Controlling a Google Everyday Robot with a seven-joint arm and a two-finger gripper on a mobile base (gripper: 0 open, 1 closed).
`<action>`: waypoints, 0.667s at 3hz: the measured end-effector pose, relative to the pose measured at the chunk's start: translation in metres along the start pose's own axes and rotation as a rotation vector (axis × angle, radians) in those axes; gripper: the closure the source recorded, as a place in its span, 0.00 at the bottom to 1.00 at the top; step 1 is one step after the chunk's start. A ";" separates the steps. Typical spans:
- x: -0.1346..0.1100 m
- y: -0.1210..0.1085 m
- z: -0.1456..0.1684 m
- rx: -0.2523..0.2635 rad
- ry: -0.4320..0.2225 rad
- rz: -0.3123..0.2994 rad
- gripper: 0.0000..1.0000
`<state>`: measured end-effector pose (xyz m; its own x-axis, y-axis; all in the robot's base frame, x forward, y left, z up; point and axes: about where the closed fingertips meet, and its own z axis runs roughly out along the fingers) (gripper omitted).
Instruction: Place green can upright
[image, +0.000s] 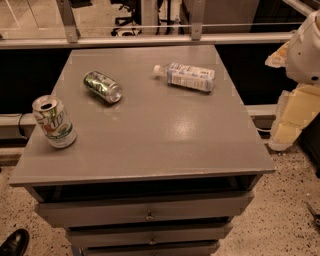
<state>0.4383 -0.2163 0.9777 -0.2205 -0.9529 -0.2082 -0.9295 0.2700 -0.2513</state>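
Note:
The green can (102, 86) lies on its side on the grey cabinet top (165, 145), at the back left, with its silver end facing front right. It is dark green with pale lettering. My gripper is in view. A white part of my arm (306, 47) and beige padded segments (292, 112) show at the right edge, off the cabinet and well away from the can.
A mostly white can (54, 121) stands upright at the left edge. A clear plastic bottle (186, 76) lies on its side at the back right. Drawers (145, 210) sit below the top. A rail (150, 40) runs behind. A black shoe (14, 242) is at the bottom left.

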 end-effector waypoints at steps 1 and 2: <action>0.000 0.000 0.000 0.000 0.000 0.000 0.00; -0.021 -0.012 0.010 0.005 -0.030 0.006 0.00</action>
<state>0.4575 -0.1984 0.9754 -0.2167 -0.9468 -0.2381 -0.9268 0.2761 -0.2546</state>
